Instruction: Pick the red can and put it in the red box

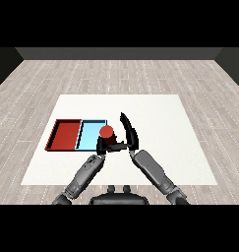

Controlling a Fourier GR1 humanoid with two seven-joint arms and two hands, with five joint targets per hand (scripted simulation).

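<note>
Two grey forearms rise from the lower corners of the head view and meet near the middle of the white counter (155,108), just beside the right end of the light blue tray (89,132). The left forearm slants up and to the right from the lower left, and its black left hand (102,146) sits at the near right corner of that tray, fingers and thumb curled round the lower part of the red can (107,133). The can stands upright in that grasp, its round red top showing clearly above the dark fingers; its body overlaps the tray's right edge in this view, and it cannot be told whether the base rests on the tray, on the counter, or is lifted clear. The right forearm comes in from the lower right and slants up and to the left, ending in the right hand (131,134), which is held edge-on with its fingers straight and stretched upward and slightly back, tips pointing away from the robot. This hand is open and holds nothing; it stands just to the right of the can, and a dark part low on it reaches toward the left hand, though whether the two touch cannot be told. The red tray (65,134) lies directly left of the light blue tray, the two side by side with edges meeting, well apart from the can.
</note>
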